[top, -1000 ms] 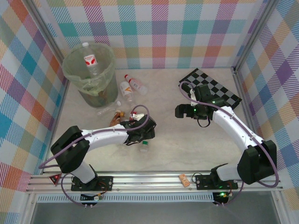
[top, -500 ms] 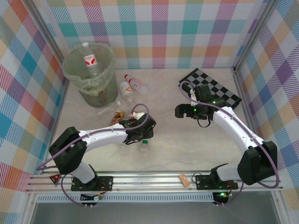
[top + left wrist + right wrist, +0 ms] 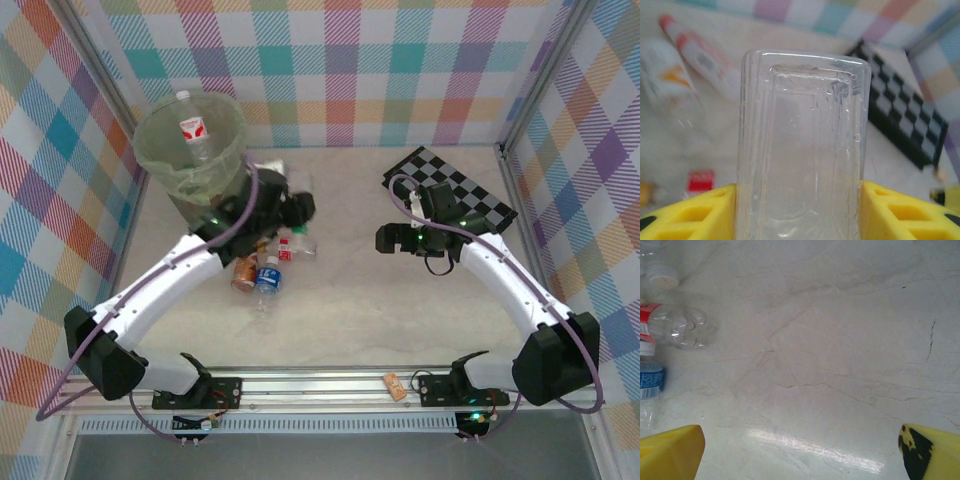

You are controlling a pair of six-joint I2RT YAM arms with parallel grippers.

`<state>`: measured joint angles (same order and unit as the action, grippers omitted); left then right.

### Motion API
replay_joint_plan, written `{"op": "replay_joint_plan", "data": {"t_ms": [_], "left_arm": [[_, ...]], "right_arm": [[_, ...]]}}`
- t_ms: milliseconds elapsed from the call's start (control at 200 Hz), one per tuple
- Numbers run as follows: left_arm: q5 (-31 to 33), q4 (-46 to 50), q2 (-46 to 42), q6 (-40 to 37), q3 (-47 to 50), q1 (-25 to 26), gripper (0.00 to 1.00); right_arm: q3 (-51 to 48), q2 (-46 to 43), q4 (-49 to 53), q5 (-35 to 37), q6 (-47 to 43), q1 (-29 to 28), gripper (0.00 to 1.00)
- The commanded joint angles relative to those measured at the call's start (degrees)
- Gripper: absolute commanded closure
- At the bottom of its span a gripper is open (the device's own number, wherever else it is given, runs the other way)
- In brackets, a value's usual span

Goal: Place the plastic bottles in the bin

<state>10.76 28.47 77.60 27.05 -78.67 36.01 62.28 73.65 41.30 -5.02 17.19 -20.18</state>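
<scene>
Plastic bottles are lying in a loose cluster on the pale bench, just to the near side of the left end effector in the overhead view. An amber-brown bottle is lying just beside a blue-labelled bottle, and a red-labelled bottle is resting closer to that end effector.

The left end effector is gripping a clear bottle, its yellow fingers partly closed on either side of the body. This bottle is pointing straight out from the fingers. It is showing a squared, ribbed, unlabelled wall with tiny droplets inside.

Beyond it and to the left in the wrist view, two blurred bottles are lying on the bench, a red-capped bottle and an orange-marked bottle. The checkerboard is lying beyond it to the right.

The bin, round, translucent and pale green with a thin liner, is standing just to the left of the left end effector. A red-and-white-labelled bottle is sitting inside it, cap upward.

The right end effector is hovering over bare bench with its fingers spread wide and nothing between them. The red-labelled and blue-labelled bottles are lying off to its left.
</scene>
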Motion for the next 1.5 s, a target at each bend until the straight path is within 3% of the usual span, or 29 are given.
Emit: {"op": "replay_joint_plan", "data": {"t_ms": [0, 105, 210, 395, 590, 695, 1030, 1285, 1385, 1495], "left_arm": [[0.4, -2.0, -1.8, -7.3, -5.1, -6.6, 0.5], [3.3, -11.5, -1.9, -8.9, -5.5, -12.5, 0.5], [0.7, -22.1, -1.5, -7.2, -4.6, -18.6, 0.53], [-2.5, -25.3, 3.9, -4.2, -11.1, -27.5, 0.53], [-4.9, -25.7, 12.8, -6.3, -18.3, -33.4, 0.53], [-8.2, -27.2, 17.6, -11.9, -21.0, -34.5, 0.53], [-11.0, -18.7, 31.3, -14.7, -31.1, -36.0, 0.53], [-11.5, -19.4, 32.7, -13.2, -24.0, -35.9, 0.53], [-11.8, -21.7, 31.5, -12.4, -19.7, -36.0, 0.49], [-12.9, -20.5, 31.5, -13.1, -20.2, -36.0, 0.36]], "right_arm": [[-1.1, -2.9, 1.0, -1.8, 0.7, 0.3, 0.01], [-2.1, -4.2, 1.0, -2.6, 0.8, 0.4, 0.01], [-3.3, -6.2, 1.6, -2.2, 1.3, 0.3, 0.01], [-5.0, -9.7, 2.8, -1.0, 1.1, 0.4, 0.01], [-5.5, -10.5, 3.5, -0.9, 0.8, 0.4, 0.01], [-5.4, -11.1, 3.5, -1.5, 1.3, 0.4, 0.01], [-5.9, -11.9, 3.8, -1.7, 1.3, 0.3, 0.01], [-5.8, -11.6, 3.4, -1.7, 1.1, 0.3, 0.01], [-5.3, -11.0, 3.2, -1.8, 0.6, 0.3, 0.01], [-4.7, -10.6, 3.4, -2.1, 0.4, 0.3, 0.01]]}}
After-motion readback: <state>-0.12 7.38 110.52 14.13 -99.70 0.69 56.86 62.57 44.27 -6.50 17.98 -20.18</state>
